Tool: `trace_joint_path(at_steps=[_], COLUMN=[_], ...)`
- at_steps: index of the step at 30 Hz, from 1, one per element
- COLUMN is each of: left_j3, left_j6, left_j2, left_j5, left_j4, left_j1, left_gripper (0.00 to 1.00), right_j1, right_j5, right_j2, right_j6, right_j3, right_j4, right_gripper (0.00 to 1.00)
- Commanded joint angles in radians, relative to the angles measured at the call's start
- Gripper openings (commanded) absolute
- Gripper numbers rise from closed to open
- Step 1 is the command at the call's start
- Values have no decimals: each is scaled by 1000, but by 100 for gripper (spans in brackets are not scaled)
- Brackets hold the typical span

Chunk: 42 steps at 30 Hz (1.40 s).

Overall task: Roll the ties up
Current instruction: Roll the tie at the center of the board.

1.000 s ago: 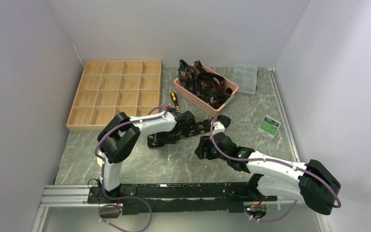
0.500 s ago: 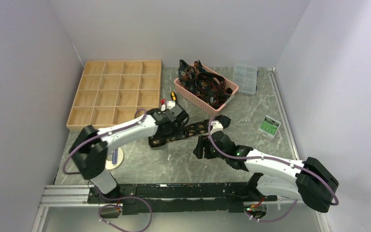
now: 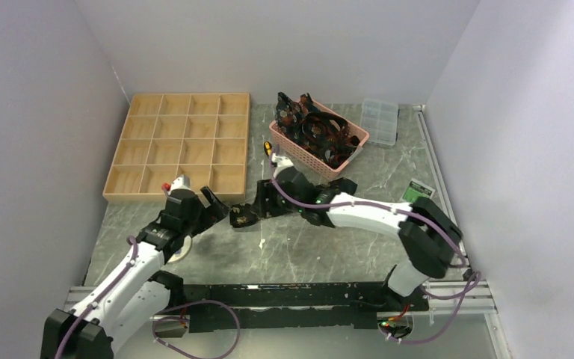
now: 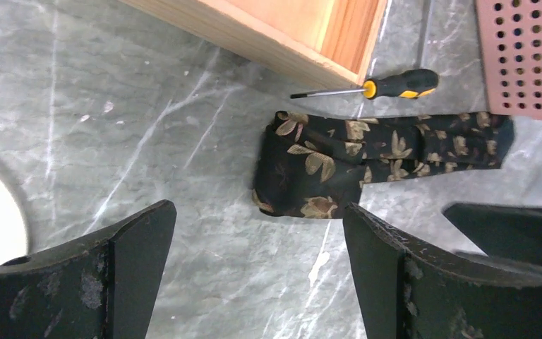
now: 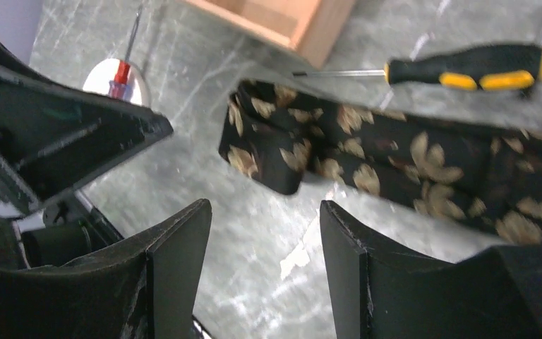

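The left gripper [image 4: 257, 236] and right gripper [image 5: 262, 219] both gape empty. Just past their fingertips, the tie [image 4: 324, 166] lies on the marbled table [image 4: 113, 106], its end folded: black cloth with tan leaves. Beyond it are a screwdriver [image 4: 395, 83], a wooden tray [image 4: 303, 42] and a perforated pink basket [image 4: 529, 63].

Wooden tray [image 3: 188, 95], pink basket [image 3: 303, 153], screwdriver [image 4: 399, 83], clear box [image 3: 380, 121].

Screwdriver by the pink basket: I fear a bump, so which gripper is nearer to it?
Right. The right gripper hangs open just short of the screwdriver, over the tie beside it. The left gripper sits farther left, past the tie's folded end.
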<state>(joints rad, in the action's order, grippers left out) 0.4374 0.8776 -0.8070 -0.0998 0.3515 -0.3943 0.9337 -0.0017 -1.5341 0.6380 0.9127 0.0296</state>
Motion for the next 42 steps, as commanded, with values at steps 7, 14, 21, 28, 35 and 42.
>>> trace_joint_path(at_steps=[7,14,21,28,35,42], left_j3=[-111,-150,-158,-150,-137,-121], left_j6=[-19,-29,-48,-59,-58,-58], left_j2=[-66,-160,-225,-337,-449,-552], left_j5=[384,438,462,515,578,668], left_j4=[-366,-477,-529,-625,-730,-835], left_j1=[174,188,188,189,189,188], left_gripper=[92,90,88,86,83,69], right_j1=[10,8,-15,-34,-40,-52], right_j5=[-8,0,0,-11,-24,-44], right_j2=[-244,-314,-325,-327,-328,-333], right_j6=[-58,-67,-54,-43,-43,-30], right_j3=[237,271,221,189,172,153], right_j4=[-57,-80,-69,-44,-33,-5], right_gripper=[57,53,51,50,49,49])
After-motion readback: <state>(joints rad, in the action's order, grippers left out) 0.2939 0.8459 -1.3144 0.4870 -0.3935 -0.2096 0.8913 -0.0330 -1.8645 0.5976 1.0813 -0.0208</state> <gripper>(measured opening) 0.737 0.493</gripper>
